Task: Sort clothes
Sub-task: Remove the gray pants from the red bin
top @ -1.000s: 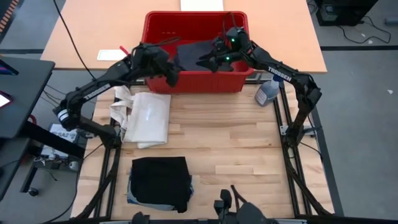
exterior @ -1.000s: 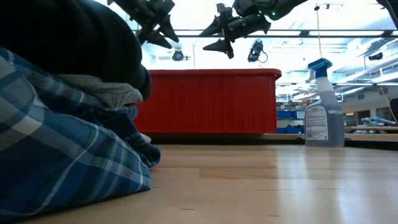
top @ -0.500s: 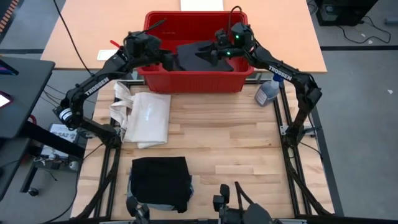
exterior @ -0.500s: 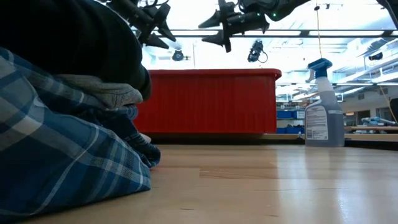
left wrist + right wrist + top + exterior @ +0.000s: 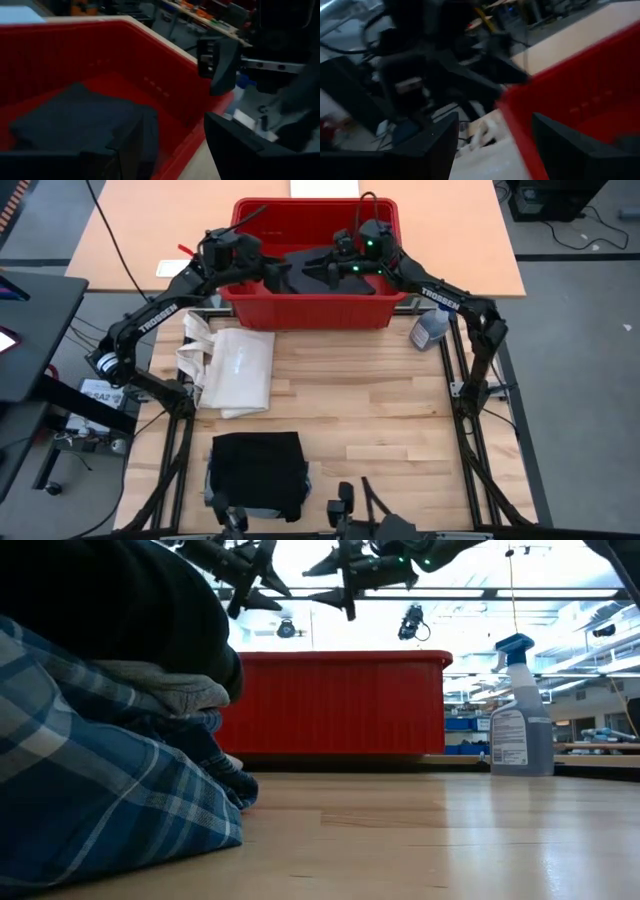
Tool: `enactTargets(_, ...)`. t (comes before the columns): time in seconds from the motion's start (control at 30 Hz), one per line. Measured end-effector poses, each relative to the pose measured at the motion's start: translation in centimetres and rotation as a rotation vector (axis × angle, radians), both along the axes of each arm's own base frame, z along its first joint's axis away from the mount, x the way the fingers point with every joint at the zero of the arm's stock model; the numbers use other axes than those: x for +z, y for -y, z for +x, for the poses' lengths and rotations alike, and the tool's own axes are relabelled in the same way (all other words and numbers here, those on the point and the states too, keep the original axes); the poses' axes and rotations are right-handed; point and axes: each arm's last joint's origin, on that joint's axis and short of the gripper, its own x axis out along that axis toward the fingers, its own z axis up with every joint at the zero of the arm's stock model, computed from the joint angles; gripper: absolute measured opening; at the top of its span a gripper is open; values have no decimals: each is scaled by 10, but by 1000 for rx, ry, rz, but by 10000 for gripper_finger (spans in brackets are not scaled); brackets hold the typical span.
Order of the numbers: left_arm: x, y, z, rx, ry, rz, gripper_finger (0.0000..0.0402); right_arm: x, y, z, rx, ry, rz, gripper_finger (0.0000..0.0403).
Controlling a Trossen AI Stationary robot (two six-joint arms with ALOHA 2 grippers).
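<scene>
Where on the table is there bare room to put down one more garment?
Bare wood lies right of the white tote bag and the folded clothes pile, below the red bin and spray bottle. It is crowded over the bin, where both open grippers, left and right, hover.

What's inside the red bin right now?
The red bin holds one folded dark garment on its floor. Anything beneath that garment is covered.

A red bin (image 5: 312, 305) sits beneath both grippers; a spray bottle (image 5: 431, 330) and white tote bag (image 5: 232, 370) lie nearer the table's front.
</scene>
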Motion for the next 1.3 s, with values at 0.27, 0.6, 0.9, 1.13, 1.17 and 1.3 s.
enactTargets(0.27,-16,-23,1,-80,12,-75,210,31,1,21,-98,-52,-61,255)
enactTargets(0.6,-40,-50,8,-121,39,-165,210,32,30,12,-230,-135,-49,255)
enactTargets(0.9,-50,-81,29,-86,76,-266,199,25,81,-15,-348,-110,-152,255)
enactTargets(1.13,-47,-132,75,-70,69,-268,173,-29,131,-24,-235,-159,-22,255)
enactTargets(1.17,-50,-140,79,-46,61,-278,171,-34,138,-28,-226,-160,-7,255)
enactTargets(1.3,-70,-171,84,110,-14,-337,175,-52,164,-48,-226,-171,36,255)
